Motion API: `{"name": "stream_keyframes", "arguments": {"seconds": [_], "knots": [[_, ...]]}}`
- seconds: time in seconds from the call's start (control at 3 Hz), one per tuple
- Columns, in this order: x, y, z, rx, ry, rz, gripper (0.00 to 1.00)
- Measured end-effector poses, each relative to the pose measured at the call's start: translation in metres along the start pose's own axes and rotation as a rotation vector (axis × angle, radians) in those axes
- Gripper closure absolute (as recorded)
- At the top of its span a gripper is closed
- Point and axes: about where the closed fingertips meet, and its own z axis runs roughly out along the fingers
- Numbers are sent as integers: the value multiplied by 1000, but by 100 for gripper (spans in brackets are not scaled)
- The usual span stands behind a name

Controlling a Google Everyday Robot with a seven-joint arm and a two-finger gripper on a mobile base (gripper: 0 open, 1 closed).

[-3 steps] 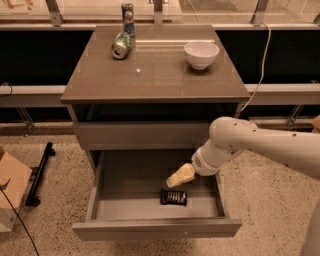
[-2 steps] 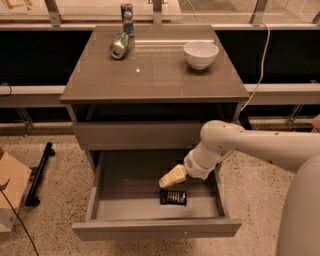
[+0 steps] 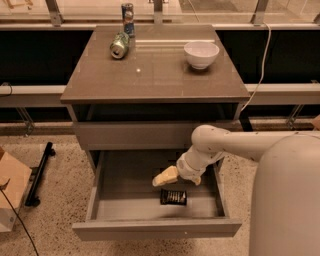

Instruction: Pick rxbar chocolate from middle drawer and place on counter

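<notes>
**Gripper over the open drawer, bar lying on its floor**

Nearest, at the right edge, the robot's pale rounded body (image 3: 286,200) fills the corner. Just left of it the middle drawer (image 3: 125,197) stands pulled out toward the near side, its plain front panel closest and its grey floor open to view. The rxbar chocolate (image 3: 173,197) lies flat on that floor, right of centre and toward the near end, a small black wrapper with pale lettering.

Just beyond the bar, and a little to its left, is the gripper (image 3: 161,179), a pale yellowish tip pointing left and down into the drawer. It appears apart from the bar, but its height above the floor is not clear, nor whether it is spread or pressed together. The white arm (image 3: 220,145) reaches to it from the right, bending over the drawer's right wall.

On the speckled floor at the left are a cardboard box (image 3: 11,192) and a black bar-shaped object (image 3: 40,172).

Above the open drawer sits a closed drawer front (image 3: 132,135), and over that the counter (image 3: 155,75), a glossy grey-brown slab. On its far right stands a white bowl (image 3: 201,54); at its far left a green can (image 3: 120,45) lies on its side, with a second can (image 3: 128,12) upright just behind it. A white cable (image 3: 260,70) hangs down past the counter's right side.
</notes>
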Motion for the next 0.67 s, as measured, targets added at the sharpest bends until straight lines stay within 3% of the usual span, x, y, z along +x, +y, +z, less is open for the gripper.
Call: {"name": "stream_keyframes", "arguments": {"seconds": [0.67], "knots": [[-10,-21,42,-8,32,201,0]]}}
